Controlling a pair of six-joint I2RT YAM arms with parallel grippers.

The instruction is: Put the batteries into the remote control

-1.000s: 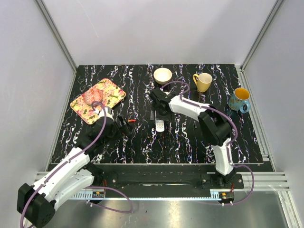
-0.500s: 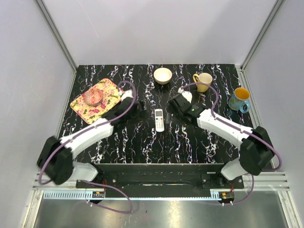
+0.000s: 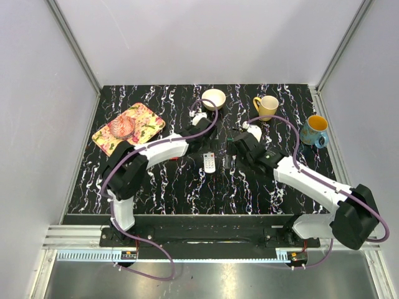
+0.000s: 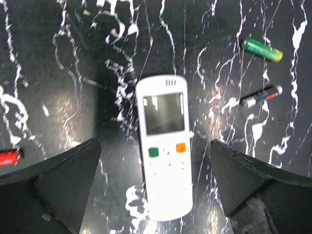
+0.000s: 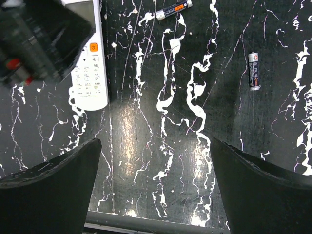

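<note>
The white remote control (image 3: 209, 162) lies face up on the black marbled table. It shows in the left wrist view (image 4: 164, 151) and, partly under the left gripper, in the right wrist view (image 5: 88, 78). My left gripper (image 3: 202, 129) hovers over it, open and empty, its jaws either side of the remote (image 4: 161, 195). A green battery (image 4: 262, 49) and a dark battery with an orange end (image 4: 262, 96) lie right of the remote. My right gripper (image 3: 240, 141) is open and empty over bare table (image 5: 156, 190). Two dark batteries (image 5: 173, 9) (image 5: 253, 71) lie ahead of it.
A tiny red piece (image 4: 9, 157) lies left of the remote. A floral tray (image 3: 143, 118) sits at the far left. A cream bowl (image 3: 214, 98), a yellow mug (image 3: 267, 107) and a blue mug (image 3: 313, 130) stand along the back and right.
My left arm has swung from near the tray to the right, over the remote. My right gripper has drawn away from the remote to its right.
</note>
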